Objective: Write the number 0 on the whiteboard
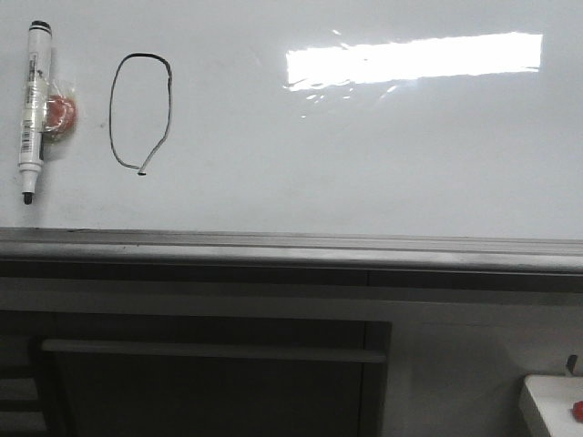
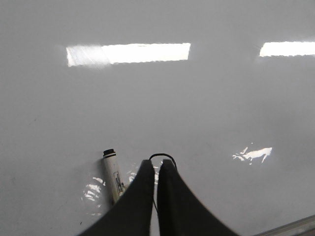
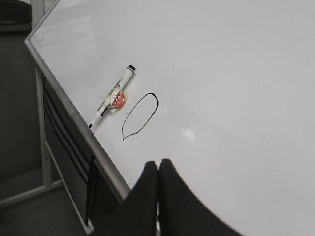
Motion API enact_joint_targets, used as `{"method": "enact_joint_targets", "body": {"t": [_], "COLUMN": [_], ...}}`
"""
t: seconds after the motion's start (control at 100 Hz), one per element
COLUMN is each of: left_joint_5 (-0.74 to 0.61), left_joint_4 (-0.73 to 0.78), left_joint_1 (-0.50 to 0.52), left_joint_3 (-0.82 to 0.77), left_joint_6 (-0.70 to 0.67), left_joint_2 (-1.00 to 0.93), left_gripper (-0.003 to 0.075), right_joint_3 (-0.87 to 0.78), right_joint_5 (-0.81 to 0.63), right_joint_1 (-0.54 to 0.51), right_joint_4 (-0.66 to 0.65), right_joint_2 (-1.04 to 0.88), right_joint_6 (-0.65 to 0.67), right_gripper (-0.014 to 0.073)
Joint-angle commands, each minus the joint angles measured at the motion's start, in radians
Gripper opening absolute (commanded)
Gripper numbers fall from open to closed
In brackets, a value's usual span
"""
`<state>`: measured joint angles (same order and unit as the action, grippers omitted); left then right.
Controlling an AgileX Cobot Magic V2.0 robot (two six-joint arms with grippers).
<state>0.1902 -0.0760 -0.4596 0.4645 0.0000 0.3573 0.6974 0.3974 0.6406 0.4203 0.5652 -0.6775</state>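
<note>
The whiteboard (image 1: 364,155) fills the upper front view, glossy white with a glare bar. The number 0 (image 1: 140,110) is a thin black tall oval at the upper left, pointed at its lower end. A white marker pen (image 1: 34,105) with a black tip rests upright on the board left of it, beside an orange-red holder (image 1: 62,111). My left gripper (image 2: 158,163) is shut and empty, its fingers covering most of the 0 (image 2: 162,156), with the pen (image 2: 112,176) beside them. My right gripper (image 3: 158,163) is shut and empty, back from the 0 (image 3: 141,114) and the pen (image 3: 112,96).
A grey metal ledge (image 1: 291,248) runs along the board's lower edge, with a dark cabinet front (image 1: 209,382) below it. A white surface with a small red object (image 1: 577,409) shows at the lower right corner. The board's frame edge (image 3: 74,113) shows in the right wrist view.
</note>
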Motion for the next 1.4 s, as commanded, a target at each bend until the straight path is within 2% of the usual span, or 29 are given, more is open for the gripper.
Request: {"method": "enact_joint_targets", "body": {"t": [0.0,0.18,0.39,1.23,1.31,1.39], "left_joint_5": [-0.028,0.006,0.014,0.011,0.010,-0.006], "left_joint_4": [0.015,0.094,0.192,0.193,0.182,0.151], "left_joint_1": [0.001,0.001,0.001,0.003,0.042,0.126], "left_joint_3": [-0.003,-0.087,-0.148,-0.179,-0.204,-0.243], "left_joint_6": [0.000,0.000,0.000,0.000,0.000,0.000], "left_joint_2": [-0.066,-0.198,-0.281,-0.283,-0.285,-0.302], "left_gripper": [-0.0020,-0.0020,-0.0020,-0.0020,-0.0020,-0.0020], "right_joint_3": [-0.094,-0.327,-0.490,-0.541,-0.541,-0.541], "right_joint_5": [-0.133,-0.138,-0.131,-0.121,-0.121,-0.121], "right_joint_1": [-0.005,-0.005,-0.005,-0.005,-0.005,-0.005], "right_joint_4": [0.021,0.021,0.021,0.021,0.021,0.021], "right_joint_2": [-0.132,-0.405,-0.593,-0.588,-0.588,-0.588], "right_joint_6": [0.000,0.000,0.000,0.000,0.000,0.000], "right_gripper": [-0.0056,-0.0056,-0.0056,-0.0061,-0.0061,-0.0061]}}
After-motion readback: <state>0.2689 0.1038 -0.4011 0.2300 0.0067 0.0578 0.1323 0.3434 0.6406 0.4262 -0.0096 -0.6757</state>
